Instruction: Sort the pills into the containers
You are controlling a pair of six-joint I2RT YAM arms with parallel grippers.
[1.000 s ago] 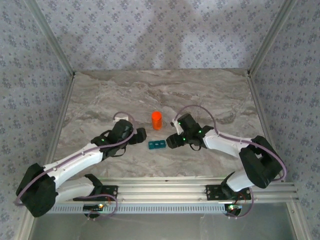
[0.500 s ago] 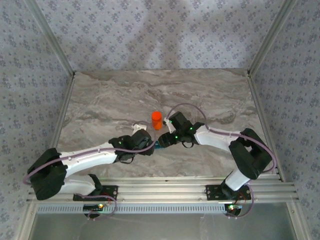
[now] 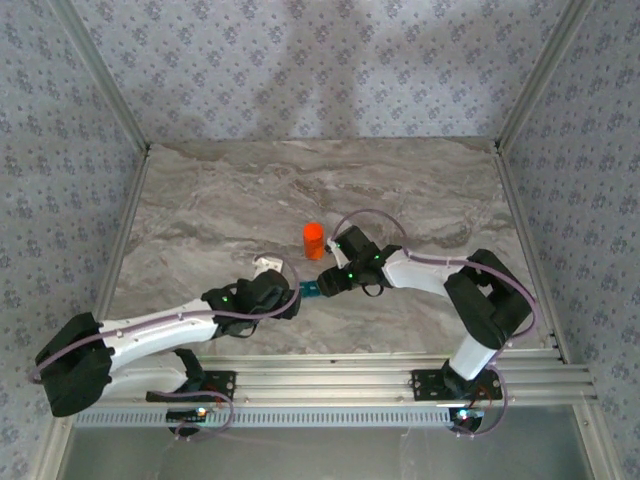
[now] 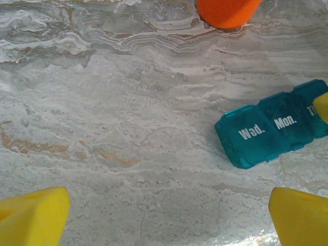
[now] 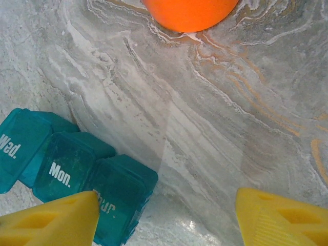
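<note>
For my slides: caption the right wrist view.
Open right pincer, one fingertip over the teal pill organizer; orange bottle beyond.

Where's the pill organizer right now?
At the table centre in the top view, the organizer lies between the left gripper and right gripper, just nearer than the orange bottle.

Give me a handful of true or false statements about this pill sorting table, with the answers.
1. The teal pill organizer has compartments marked Wed. and Mon. True.
2. The orange bottle lies on its side. False: it stands upright.
3. The left gripper grips the organizer. False: its jaws stand open, with the organizer apart from them.
4. The bottle stands farther from the arm bases than the organizer. True.
</note>
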